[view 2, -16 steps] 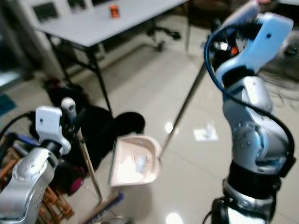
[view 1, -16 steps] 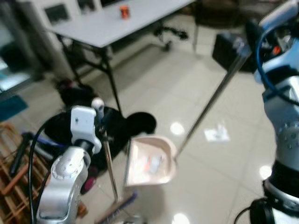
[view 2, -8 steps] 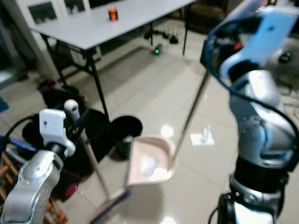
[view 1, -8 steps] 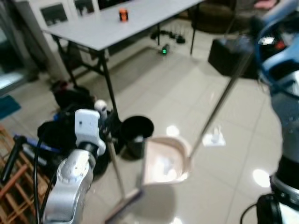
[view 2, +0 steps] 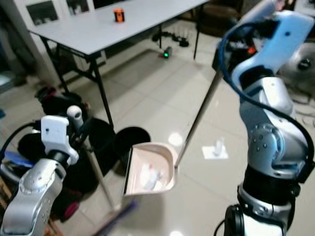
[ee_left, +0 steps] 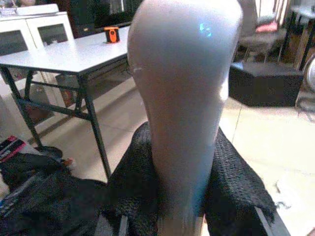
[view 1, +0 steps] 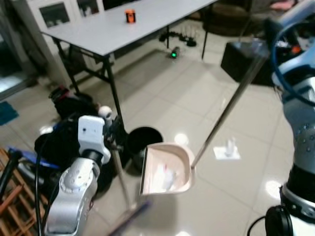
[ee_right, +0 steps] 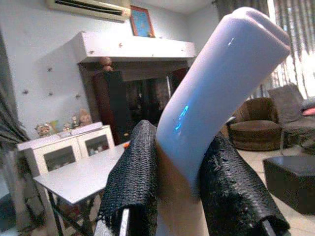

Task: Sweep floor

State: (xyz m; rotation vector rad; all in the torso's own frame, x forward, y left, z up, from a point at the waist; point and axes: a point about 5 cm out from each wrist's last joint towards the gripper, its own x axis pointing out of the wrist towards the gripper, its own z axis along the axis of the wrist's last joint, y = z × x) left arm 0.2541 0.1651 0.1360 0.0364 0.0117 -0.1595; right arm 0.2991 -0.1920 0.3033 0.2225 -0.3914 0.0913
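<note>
My right gripper [view 1: 262, 45] is shut on the white grip [ee_right: 216, 88] at the top of a long metal pole. The pole slants down to a beige dustpan [view 1: 166, 169] that holds pale scraps with a bit of red. The dustpan's open mouth faces a round black bin [view 1: 143, 141] and sits right beside it. My left gripper [view 1: 114, 142] is shut on the broom handle [ee_left: 182, 98], whose white tip sticks up between the black fingers [ee_left: 235, 189]. The broom's head [view 1: 129, 215] is a blur low on the floor. A white paper scrap [view 1: 227, 150] lies on the tiles, right of the dustpan.
A grey folding table [view 1: 106, 34] with an orange object [view 1: 129, 15] stands behind the bin. Black bags [view 1: 74, 105] and a wooden rack [view 1: 12, 194] crowd the left. A dark box [view 1: 241, 59] sits at the back right. Glossy tiles stretch ahead.
The camera has shifted, so the whole scene has slid. The dustpan has swung a little sideways and now sits against the bin's right side. Both grippers keep their hold.
</note>
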